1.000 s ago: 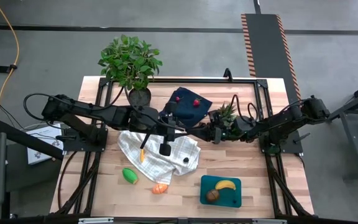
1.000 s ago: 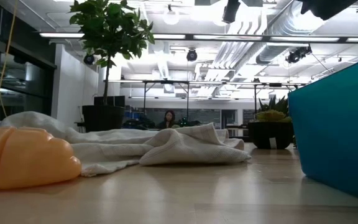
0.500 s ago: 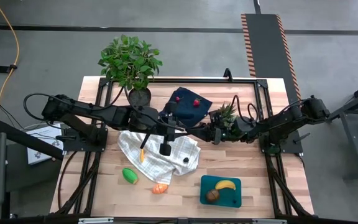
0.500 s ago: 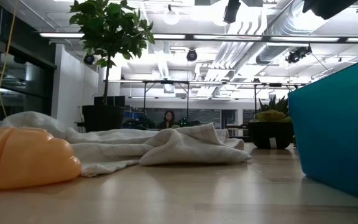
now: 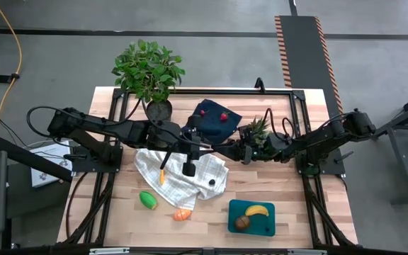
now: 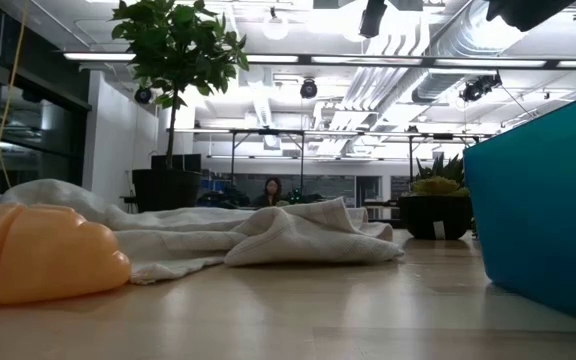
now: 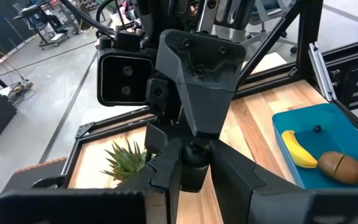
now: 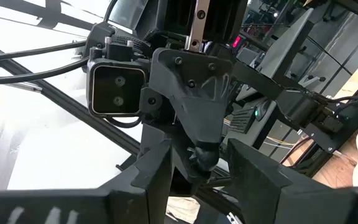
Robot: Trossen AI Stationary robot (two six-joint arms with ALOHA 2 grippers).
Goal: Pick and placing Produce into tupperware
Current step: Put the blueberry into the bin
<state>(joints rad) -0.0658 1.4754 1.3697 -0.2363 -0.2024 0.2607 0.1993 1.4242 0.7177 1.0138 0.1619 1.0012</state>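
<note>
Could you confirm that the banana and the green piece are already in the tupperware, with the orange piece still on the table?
Not quite: the high view shows the banana and the brown piece in the tupperware. The green piece lies on the table, as does the orange piece.

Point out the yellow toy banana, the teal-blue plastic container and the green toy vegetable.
Yellow toy banana (image 5: 256,210): high view, middle of its curve.
Teal-blue plastic container (image 5: 268,228): high view, bare floor near a corner.
Green toy vegetable (image 5: 148,200): high view, centre of its body.
</note>
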